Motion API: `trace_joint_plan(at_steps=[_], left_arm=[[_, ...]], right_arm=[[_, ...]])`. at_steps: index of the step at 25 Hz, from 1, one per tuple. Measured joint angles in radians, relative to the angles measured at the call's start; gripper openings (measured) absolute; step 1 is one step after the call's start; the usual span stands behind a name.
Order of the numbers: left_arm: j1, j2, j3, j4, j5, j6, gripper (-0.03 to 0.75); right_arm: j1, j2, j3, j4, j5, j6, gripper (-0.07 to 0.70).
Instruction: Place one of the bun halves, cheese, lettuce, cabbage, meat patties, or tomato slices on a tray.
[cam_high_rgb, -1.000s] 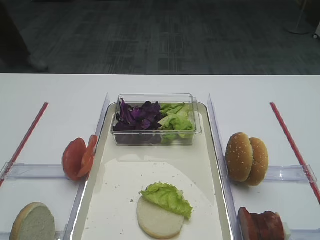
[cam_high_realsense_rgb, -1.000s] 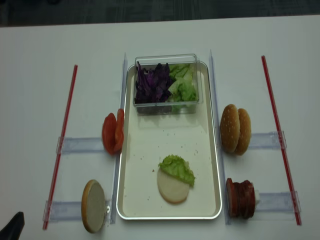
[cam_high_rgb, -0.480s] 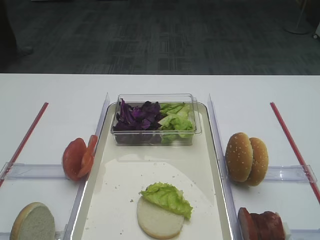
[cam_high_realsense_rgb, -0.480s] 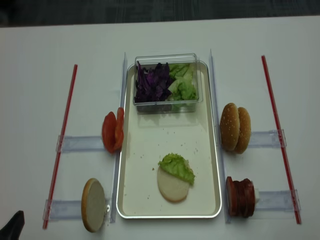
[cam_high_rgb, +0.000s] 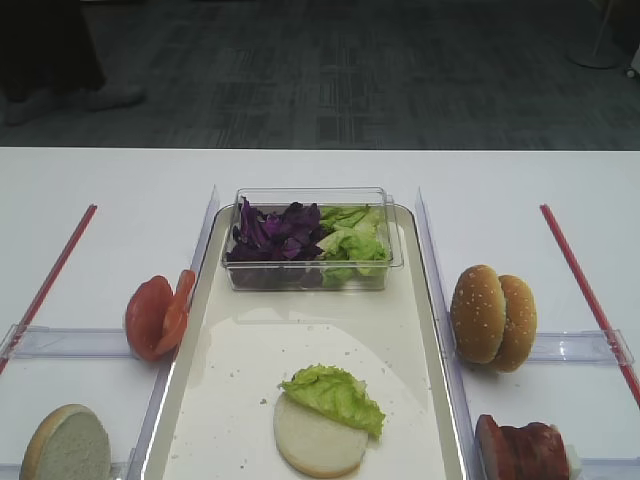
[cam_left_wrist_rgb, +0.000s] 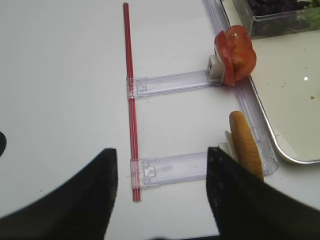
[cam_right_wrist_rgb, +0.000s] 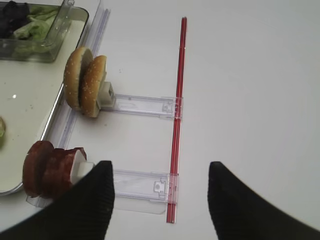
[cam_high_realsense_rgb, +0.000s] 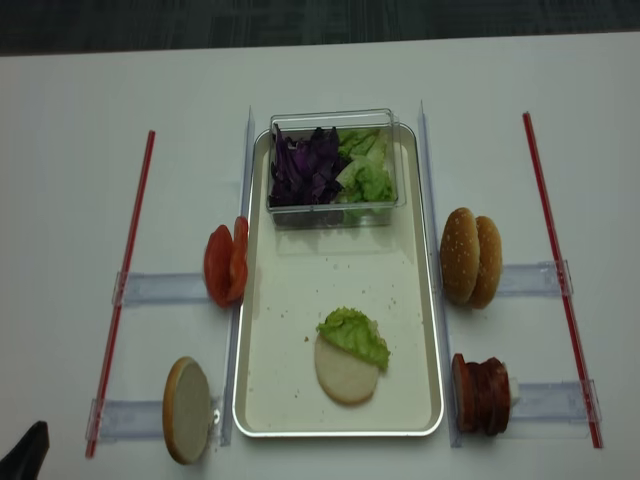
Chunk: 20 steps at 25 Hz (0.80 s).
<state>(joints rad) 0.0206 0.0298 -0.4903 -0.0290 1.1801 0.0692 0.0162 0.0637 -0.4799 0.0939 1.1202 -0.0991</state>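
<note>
Overhead, the large cream-white rectangular tray (cam_high_realsense_rgb: 410, 300) ran lengthwise away from me, bare between its clear plastic tub (cam_high_realsense_rgb: 333, 212) and a flat pale bun disc (cam_high_realsense_rgb: 342, 374). One wavy light green lettuce leaf (cam_high_realsense_rgb: 354, 335) overlapped that disc's far edge. My right gripper (cam_right_wrist_rgb: 160, 200) and left gripper (cam_left_wrist_rgb: 161, 192) both hung spread and empty over bare white table (cam_high_realsense_rgb: 70, 200).

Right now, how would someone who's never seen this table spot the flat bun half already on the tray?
Find the tray mid-table. Toward its near end lies a pale bun disc, a lettuce leaf covering its far edge. It alone lies flat inside the tray; the other buns stand on edge outside.
</note>
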Motion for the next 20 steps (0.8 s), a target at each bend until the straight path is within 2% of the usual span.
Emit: trace_joint_plan(at_steps=[9,20], left_arm=[[0.0,0.0,0.0,0.0,0.0,0.0,0.366],[0.0,0.0,0.0,0.0,0.0,0.0,0.366]], right_arm=[[0.0,-0.076,0.0,0.0,0.004,0.0,0.445],[0.0,-0.08,0.0,-0.001,0.008,0.004,0.445]])
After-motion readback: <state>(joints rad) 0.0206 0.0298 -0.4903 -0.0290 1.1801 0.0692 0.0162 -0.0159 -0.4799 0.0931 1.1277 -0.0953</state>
